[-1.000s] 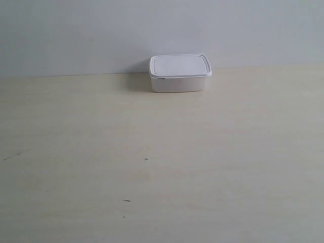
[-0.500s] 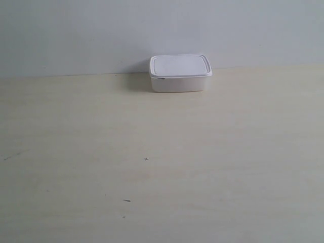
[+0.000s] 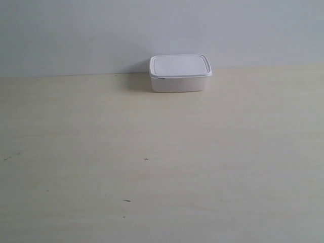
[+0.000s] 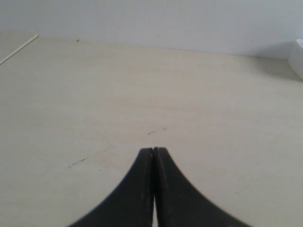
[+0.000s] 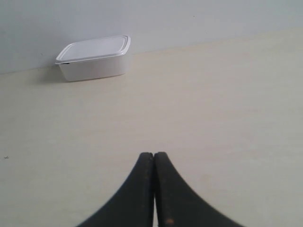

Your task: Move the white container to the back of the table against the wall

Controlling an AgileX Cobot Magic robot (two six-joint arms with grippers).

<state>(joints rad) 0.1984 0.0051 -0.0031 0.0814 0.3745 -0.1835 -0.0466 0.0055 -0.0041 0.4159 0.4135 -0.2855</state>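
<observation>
The white container point(image 3: 180, 73) with its flat rimmed lid stands at the back of the table point(image 3: 162, 167), close against the wall point(image 3: 152, 30). The right wrist view shows the container point(image 5: 93, 57) far ahead by the wall. Only a sliver of the container point(image 4: 298, 56) shows at the edge of the left wrist view. My left gripper point(image 4: 154, 150) is shut with nothing between its black fingers, over bare table. My right gripper point(image 5: 154, 154) is also shut and empty, well short of the container. Neither arm appears in the exterior view.
The pale wood-grain table carries a few tiny dark specks point(image 3: 146, 159) near its middle. A thin pale line point(image 4: 19, 49) marks the table's edge in the left wrist view.
</observation>
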